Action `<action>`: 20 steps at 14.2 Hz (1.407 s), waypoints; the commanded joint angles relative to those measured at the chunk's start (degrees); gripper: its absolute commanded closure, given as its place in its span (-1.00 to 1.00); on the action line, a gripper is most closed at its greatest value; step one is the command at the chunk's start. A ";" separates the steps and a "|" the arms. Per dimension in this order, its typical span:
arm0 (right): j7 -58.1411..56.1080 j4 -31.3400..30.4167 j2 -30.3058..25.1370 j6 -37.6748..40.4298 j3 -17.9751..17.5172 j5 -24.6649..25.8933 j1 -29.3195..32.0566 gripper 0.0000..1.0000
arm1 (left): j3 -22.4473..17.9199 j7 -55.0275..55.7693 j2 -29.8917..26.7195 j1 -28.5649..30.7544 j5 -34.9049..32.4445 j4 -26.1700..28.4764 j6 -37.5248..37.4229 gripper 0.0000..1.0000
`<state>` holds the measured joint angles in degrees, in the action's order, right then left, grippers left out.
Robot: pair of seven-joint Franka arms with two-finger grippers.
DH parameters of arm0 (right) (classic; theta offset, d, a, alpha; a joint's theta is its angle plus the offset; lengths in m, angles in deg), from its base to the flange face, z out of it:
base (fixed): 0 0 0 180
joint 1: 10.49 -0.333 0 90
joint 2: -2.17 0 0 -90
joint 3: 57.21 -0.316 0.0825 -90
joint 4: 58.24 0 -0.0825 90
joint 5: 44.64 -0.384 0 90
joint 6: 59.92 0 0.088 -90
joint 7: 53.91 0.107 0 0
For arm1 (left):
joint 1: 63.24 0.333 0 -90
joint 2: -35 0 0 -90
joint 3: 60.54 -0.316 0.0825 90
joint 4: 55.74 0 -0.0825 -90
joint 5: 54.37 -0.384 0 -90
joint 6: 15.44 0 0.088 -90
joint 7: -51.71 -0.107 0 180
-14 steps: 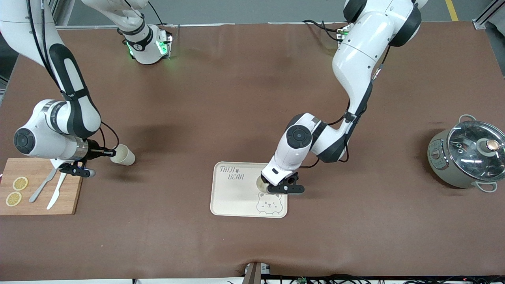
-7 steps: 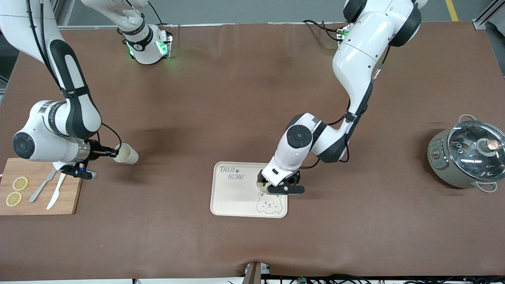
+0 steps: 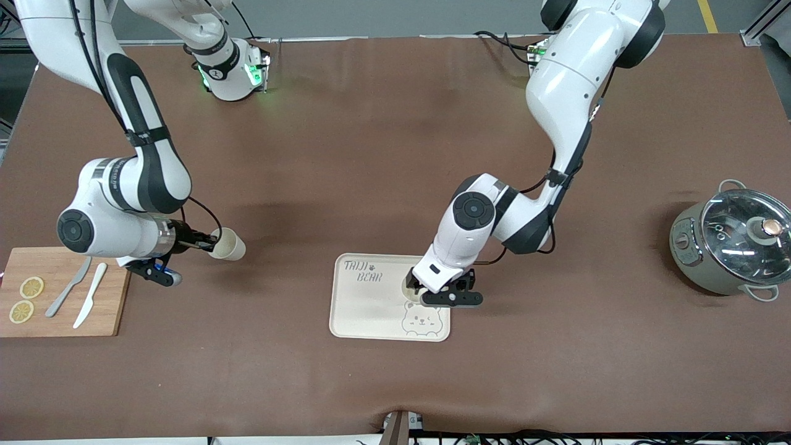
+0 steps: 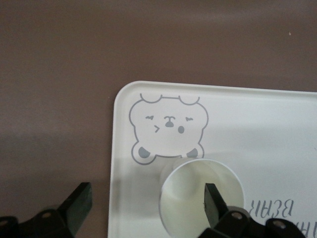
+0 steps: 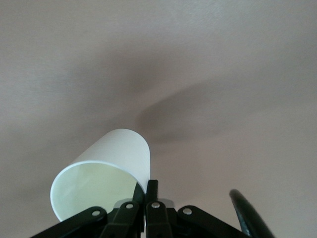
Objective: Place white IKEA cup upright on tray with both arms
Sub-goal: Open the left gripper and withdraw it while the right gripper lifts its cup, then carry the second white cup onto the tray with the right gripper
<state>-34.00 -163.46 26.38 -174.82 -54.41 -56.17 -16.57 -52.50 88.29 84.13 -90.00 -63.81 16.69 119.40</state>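
Observation:
One white cup [image 3: 410, 289] [image 4: 190, 196] stands upright on the cream bear tray [image 3: 364, 309] [image 4: 267, 129], just above the bear drawing. My left gripper [image 3: 435, 290] [image 4: 146, 203] hangs over it, open, one finger above the cup's mouth and the other past the tray's edge. A second white cup [image 3: 228, 245] [image 5: 106, 171] lies on its side in the air over the bare table, between the cutting board and the tray. My right gripper [image 3: 207, 246] [image 5: 148, 191] is shut on this cup's rim, one finger inside the mouth.
A wooden cutting board [image 3: 108, 309] with two knives and two lemon slices lies at the right arm's end. A grey pot with a glass lid [image 3: 732, 247] stands at the left arm's end.
My left gripper has opened, leaving its cup standing on the tray. The right arm has carried the second cup away from the cutting board toward the tray.

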 commanded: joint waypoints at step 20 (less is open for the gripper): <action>34.40 14.87 5.49 0.74 -0.07 -3.94 -14.75 1.00 | 0.83 -35.61 -33.11 25.26 6.88 19.65 -25.32 -1.00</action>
<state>-2.60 -151.94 29.49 -174.68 -54.72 -59.12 -30.71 -52.34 53.76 58.05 -66.04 -58.56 28.00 93.71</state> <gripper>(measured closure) 0.978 0.000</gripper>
